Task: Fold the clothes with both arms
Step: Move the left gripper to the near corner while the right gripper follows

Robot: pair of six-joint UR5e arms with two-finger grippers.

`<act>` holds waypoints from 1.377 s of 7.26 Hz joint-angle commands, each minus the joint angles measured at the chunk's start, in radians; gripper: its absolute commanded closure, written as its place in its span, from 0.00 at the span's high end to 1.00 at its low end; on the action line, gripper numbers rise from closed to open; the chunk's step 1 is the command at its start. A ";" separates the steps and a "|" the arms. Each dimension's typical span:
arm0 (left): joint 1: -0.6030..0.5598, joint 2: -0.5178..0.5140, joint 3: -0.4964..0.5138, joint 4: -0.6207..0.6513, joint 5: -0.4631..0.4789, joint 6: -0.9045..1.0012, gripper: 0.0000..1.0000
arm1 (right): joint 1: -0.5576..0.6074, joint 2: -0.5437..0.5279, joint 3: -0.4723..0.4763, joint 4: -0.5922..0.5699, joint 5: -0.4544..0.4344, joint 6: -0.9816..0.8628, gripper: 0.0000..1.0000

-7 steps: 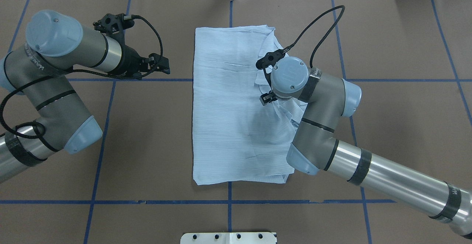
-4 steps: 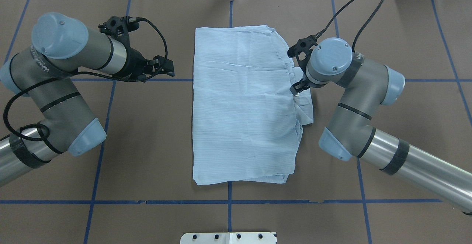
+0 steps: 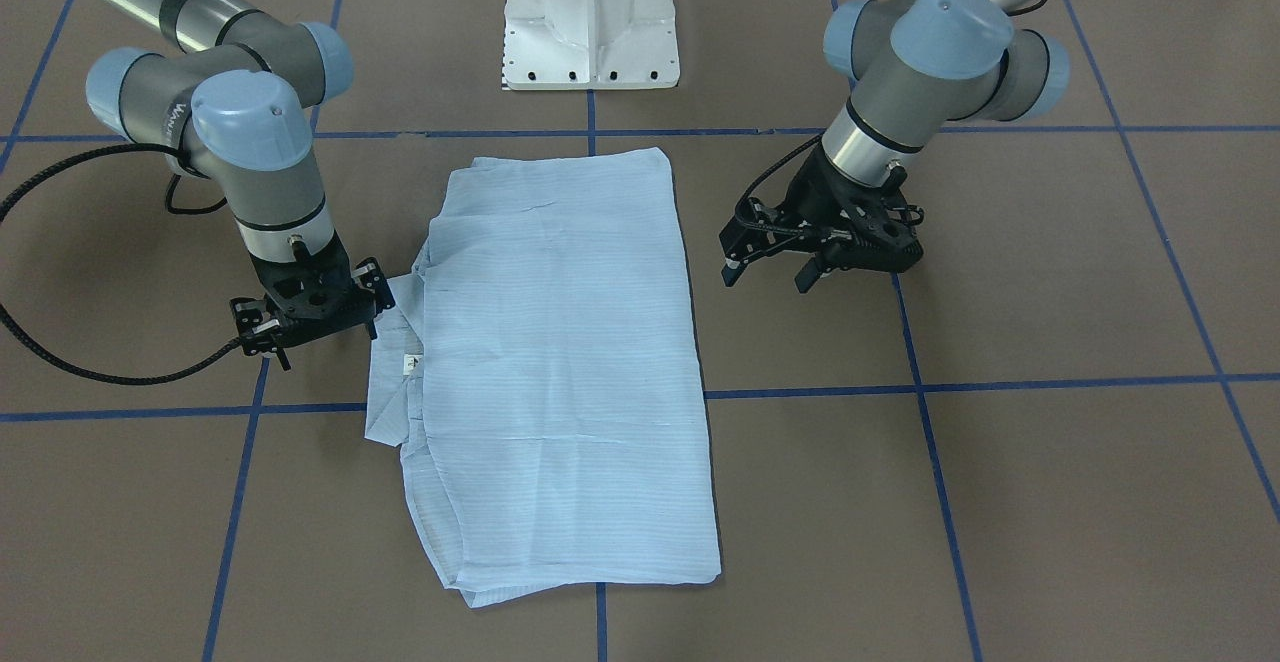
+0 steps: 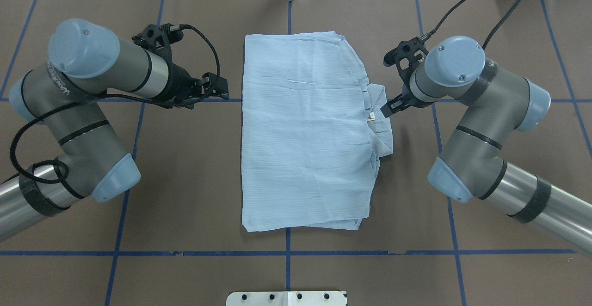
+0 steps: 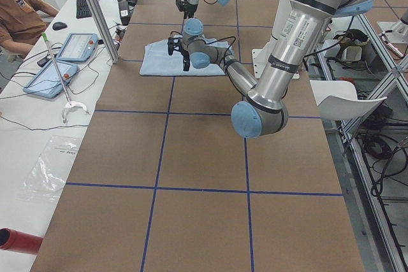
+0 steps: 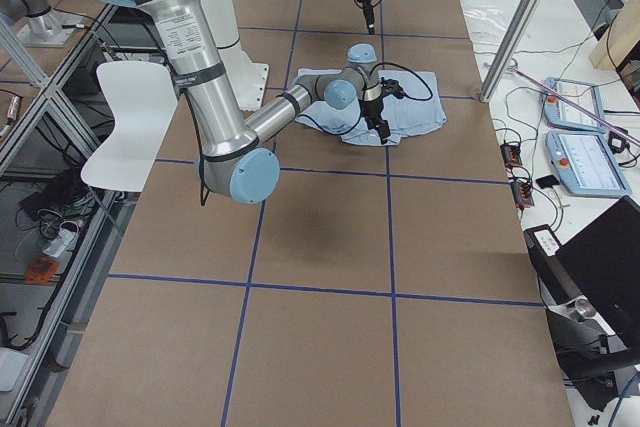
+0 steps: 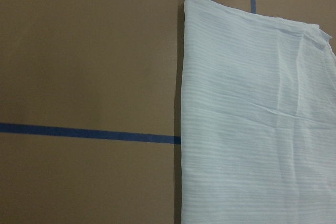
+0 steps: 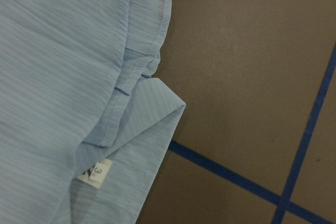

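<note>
In the front-facing view the shirt (image 3: 560, 362) lies folded into a long rectangle down the middle of the brown surface (image 3: 1000, 442), running from just below the white pedestal (image 3: 590, 12) toward the lower edge. Its collar and neck label (image 3: 410, 364) stick out on the left side. The right tool (image 3: 326, 342) hangs left of centre, just beside the collar, fingers apart and empty. The left tool (image 3: 767, 280) hovers right of centre, clear of the cloth, fingers spread wide with nothing between them.

From overhead the shirt (image 4: 305, 135) fills the centre. The left tool (image 4: 217, 86) sits near its upper left edge, apart from it, and the right tool (image 4: 391, 107) is at the right edge, next to the label (image 4: 371, 117).

In the left side view the shirt (image 5: 159, 62) is a small pale patch in the upper part of the frame (too small to judge the tools there).

The right side view shows the shirt (image 6: 415, 112) above centre, partly behind the near arm's wrist.

The left wrist view has the shirt (image 7: 252, 129) filling the right half, with blue tape (image 7: 79, 131) crossing the left.

The right wrist view shows the shirt (image 8: 63, 77) at left, its collar (image 8: 152, 108) folded over and the label (image 8: 97, 171) low down.
</note>
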State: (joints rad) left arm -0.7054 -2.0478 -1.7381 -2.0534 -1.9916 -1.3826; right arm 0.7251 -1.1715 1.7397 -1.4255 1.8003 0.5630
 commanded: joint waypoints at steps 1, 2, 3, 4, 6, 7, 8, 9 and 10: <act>0.116 0.008 -0.069 0.025 0.010 -0.200 1.00 | 0.001 -0.116 0.183 -0.001 0.124 0.107 1.00; 0.212 0.006 -0.101 0.098 0.077 -0.289 1.00 | -0.003 -0.154 0.231 0.002 0.157 0.220 1.00; 0.318 0.003 -0.107 0.130 0.184 -0.329 0.99 | -0.019 -0.177 0.268 0.003 0.186 0.291 1.00; 0.404 0.012 -0.095 0.131 0.247 -0.352 0.94 | -0.035 -0.189 0.283 0.003 0.195 0.326 1.00; 0.448 0.024 -0.078 0.148 0.274 -0.358 0.85 | -0.065 -0.188 0.294 0.008 0.195 0.389 1.00; 0.448 0.025 -0.084 0.185 0.274 -0.358 0.81 | -0.068 -0.188 0.302 0.008 0.194 0.397 1.00; 0.448 0.020 -0.086 0.203 0.272 -0.358 0.74 | -0.078 -0.183 0.305 0.010 0.192 0.422 1.00; 0.448 0.015 -0.080 0.205 0.271 -0.358 0.69 | -0.084 -0.180 0.305 0.010 0.192 0.423 1.00; 0.448 0.014 -0.077 0.205 0.271 -0.358 0.65 | -0.087 -0.178 0.305 0.008 0.185 0.423 1.00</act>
State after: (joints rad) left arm -0.2583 -2.0310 -1.8188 -1.8530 -1.7206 -1.7410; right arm 0.6442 -1.3528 2.0439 -1.4164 1.9913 0.9818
